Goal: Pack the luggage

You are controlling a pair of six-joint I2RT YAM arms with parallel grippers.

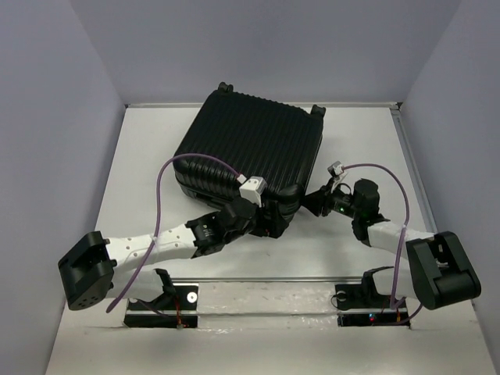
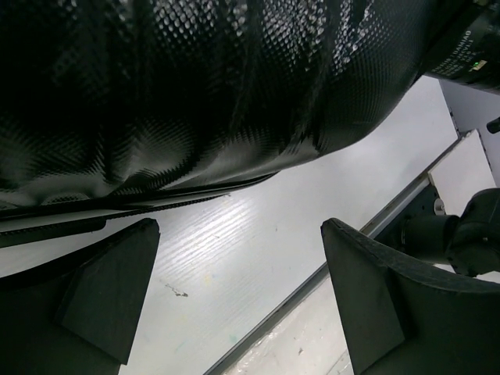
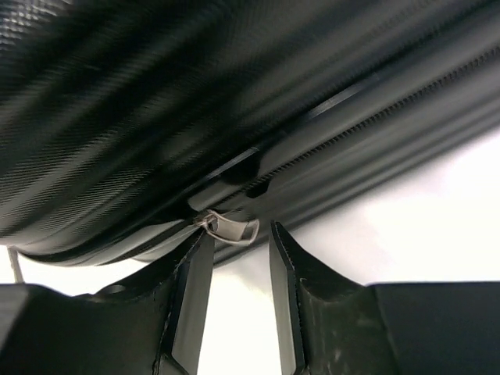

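The luggage (image 1: 248,152) lies shut toward the tabletop's far edge: stiff, slick, probably heavy. My left pincer (image 2: 234,297) gapes released; my right pincer (image 3: 238,266), half-parted, grasps nothing, nearing the zipper pull (image 3: 230,228), the best hold.

Luggage (image 1: 250,144): near corner partly hidden behind the left arm in the top view; shell cut off by the frame and motion-blurred in the right wrist view. Zipper pull (image 3: 230,228): small, contact with jaws indeterminable.
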